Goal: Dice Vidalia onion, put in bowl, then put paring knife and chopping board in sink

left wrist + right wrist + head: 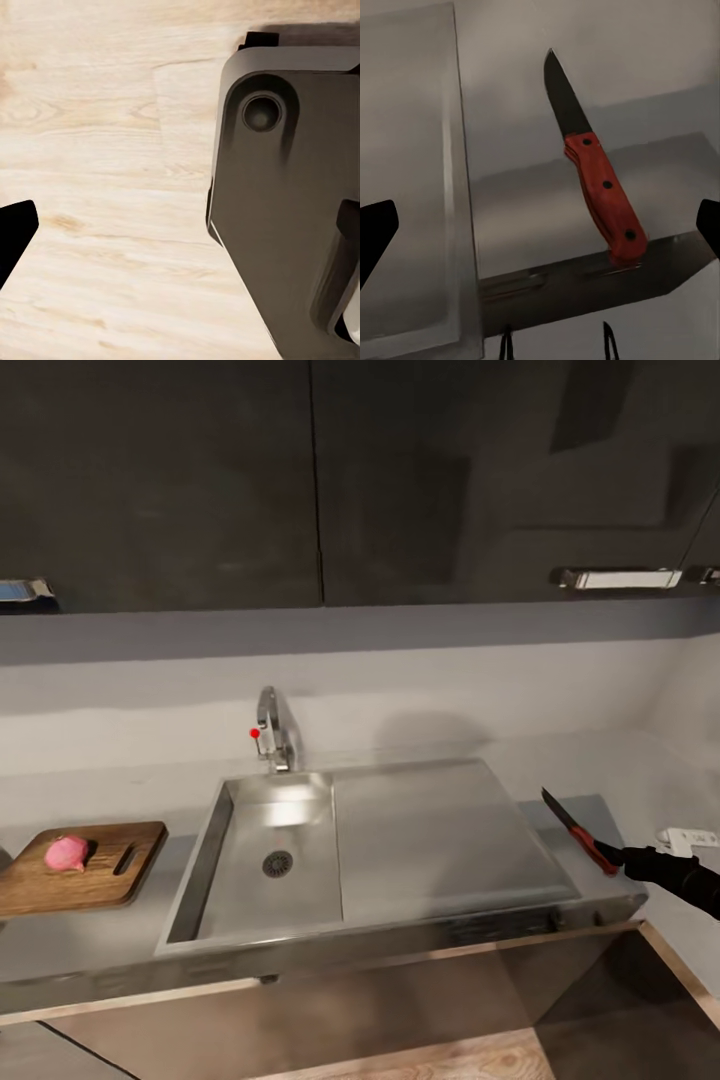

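Note:
The Vidalia onion rests whole on the chopping board, which lies on the countertop left of the sink. Right of the drainer, the paring knife lies flat, its blade pointing toward the wall. My right gripper is open at the knife's red handle end. In the right wrist view the paring knife lies between the spread fingertips, and nothing grips it. My left gripper hangs open over the wood floor. The bowl is out of view.
The sink basin holds nothing but its drain, and a flat steel drainer adjoins it. The chrome tap stands behind the basin. Black wall cabinets hang above. A white socket sits on the countertop at the right. The robot base is under the left gripper.

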Controlling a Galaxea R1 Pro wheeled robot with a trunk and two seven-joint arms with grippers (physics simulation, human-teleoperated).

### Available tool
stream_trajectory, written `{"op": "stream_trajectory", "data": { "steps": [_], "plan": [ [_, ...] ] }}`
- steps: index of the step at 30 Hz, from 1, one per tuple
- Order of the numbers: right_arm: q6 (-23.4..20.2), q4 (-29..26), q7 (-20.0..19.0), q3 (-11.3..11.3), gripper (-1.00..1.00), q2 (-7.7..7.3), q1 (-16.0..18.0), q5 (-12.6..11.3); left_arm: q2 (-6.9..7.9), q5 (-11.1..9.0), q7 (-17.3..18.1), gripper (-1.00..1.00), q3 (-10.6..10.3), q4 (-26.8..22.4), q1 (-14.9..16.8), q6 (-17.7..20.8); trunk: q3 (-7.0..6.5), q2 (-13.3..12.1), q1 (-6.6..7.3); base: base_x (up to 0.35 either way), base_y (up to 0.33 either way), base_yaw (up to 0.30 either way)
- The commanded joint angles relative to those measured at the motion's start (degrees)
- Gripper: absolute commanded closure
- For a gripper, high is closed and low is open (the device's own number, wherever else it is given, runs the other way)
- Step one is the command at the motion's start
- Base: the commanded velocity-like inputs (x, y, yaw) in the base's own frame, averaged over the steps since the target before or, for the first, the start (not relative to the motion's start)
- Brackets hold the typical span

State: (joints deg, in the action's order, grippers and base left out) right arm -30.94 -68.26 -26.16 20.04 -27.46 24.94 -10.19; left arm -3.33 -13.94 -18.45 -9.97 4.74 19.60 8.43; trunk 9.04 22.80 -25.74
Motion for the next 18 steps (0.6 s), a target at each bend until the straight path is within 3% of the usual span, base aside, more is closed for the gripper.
{"op": "stream_trajectory", "data": {
  "steps": [1,9,18],
  "plan": [
    [-0.4,0.0,-0.1,0.1,-1.0,0.01,0.0,-0.4,-0.03,-0.5,-0.1,-1.0,-0.5,0.1,0.1,0.1,0.21,0.1,-0.05,0.176,-0.151,0.0],
    [-0.4,0.0,-0.1,0.0,-1.0,0.03,0.0,-0.4,-0.09,-0.5,-0.1,-1.0,-0.5,0.1,0.1,0.2,0.93,0.1,-0.05,0.193,-0.181,0.0],
    [-0.4,0.0,-0.2,0.0,-1.0,0.12,0.0,-0.4,-0.1,-0.5,-0.1,-1.0,-0.5,0.1,0.1,0.2,1.21,0.1,-0.05,0.026,-0.026,0.0]
  ]
}}
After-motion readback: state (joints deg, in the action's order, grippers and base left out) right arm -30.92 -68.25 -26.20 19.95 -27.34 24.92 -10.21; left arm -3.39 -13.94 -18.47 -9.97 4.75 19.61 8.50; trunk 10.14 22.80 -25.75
